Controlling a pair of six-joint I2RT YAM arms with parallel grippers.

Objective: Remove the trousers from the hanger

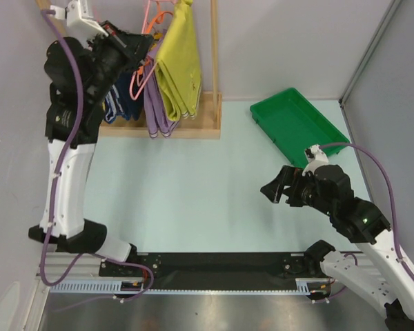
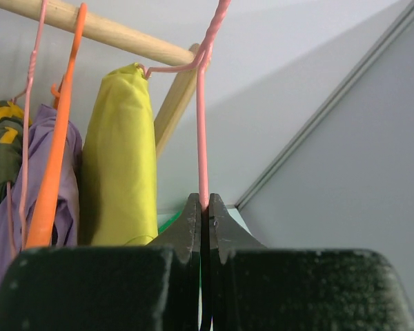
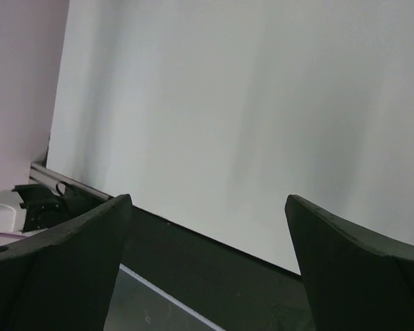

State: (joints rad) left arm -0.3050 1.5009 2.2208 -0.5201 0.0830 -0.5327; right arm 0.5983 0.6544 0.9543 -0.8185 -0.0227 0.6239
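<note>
Yellow trousers [image 1: 179, 65] draped on the pink wire hanger [image 2: 201, 131], hanging in the wooden rack [image 1: 212, 62] at the far left of the table [image 1: 193, 186]. Just beside them hang a purple garment [image 1: 155, 110] and an orange hanger [image 2: 55, 145]. Left gripper [image 2: 205, 203] raised at the rack, jaws closed on the pink wire next to the trousers. Right gripper [image 1: 274, 189] well above the table near the green tray [image 1: 297, 127], jaws wide apart, holding nothing
</note>
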